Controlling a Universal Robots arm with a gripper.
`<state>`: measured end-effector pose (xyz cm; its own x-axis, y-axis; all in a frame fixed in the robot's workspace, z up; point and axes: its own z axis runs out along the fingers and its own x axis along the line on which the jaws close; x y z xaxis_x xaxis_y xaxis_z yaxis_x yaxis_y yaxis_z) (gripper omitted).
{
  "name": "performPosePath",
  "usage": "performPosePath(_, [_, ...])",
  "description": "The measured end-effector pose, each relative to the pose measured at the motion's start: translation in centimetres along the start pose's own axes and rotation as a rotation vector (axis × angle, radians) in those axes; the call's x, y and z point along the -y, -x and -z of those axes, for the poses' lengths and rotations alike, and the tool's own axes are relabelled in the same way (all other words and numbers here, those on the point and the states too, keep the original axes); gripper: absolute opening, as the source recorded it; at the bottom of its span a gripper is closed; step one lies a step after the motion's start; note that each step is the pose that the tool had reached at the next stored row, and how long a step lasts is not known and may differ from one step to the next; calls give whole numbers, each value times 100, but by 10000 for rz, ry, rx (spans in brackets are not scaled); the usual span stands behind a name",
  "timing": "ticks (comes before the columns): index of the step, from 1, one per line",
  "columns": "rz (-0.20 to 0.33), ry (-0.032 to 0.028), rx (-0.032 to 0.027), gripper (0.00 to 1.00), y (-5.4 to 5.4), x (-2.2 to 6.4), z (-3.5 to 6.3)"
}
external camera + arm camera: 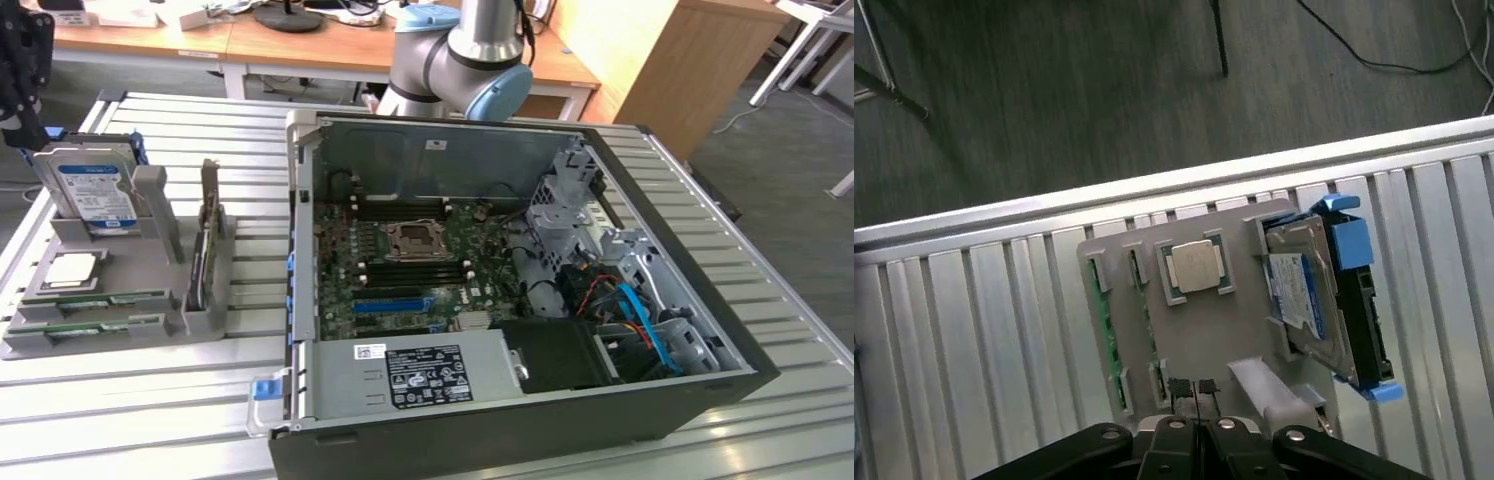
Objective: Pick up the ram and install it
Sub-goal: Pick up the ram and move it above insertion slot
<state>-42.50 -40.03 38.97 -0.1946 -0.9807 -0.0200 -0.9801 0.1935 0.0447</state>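
The ram (pixel 1110 335) is a thin green stick lying in a slot along one edge of the grey holder (pixel 1199 340); a second green stick (pixel 1150 325) lies beside it. In the exterior view the ram (pixel 94 300) rests at the front of the holder (pixel 160 320), at the exterior view's left. My gripper (pixel 1194 392) hangs above the holder with its two fingertips pressed together and nothing between them. In the exterior view the gripper (pixel 16 115) sits high at the left edge, over the back of the holder.
The holder also carries a square silver CPU (pixel 1196 265) and an upright hard drive (pixel 91 190) with blue rails. An open PC case (pixel 694 260) lies to the exterior view's right, its motherboard (pixel 400 260) showing black memory slots (pixel 400 268) and a blue slot (pixel 394 300).
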Motion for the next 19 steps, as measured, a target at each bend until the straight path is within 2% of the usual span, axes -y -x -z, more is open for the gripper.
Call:
performPosePath(3, [496, 11, -26, 11, 0, 0, 0])
performPosePath(12, [637, 14, -32, 11, 0, 0, -1])
performPosePath(19, [1308, 27, -63, 11, 0, 0, -1])
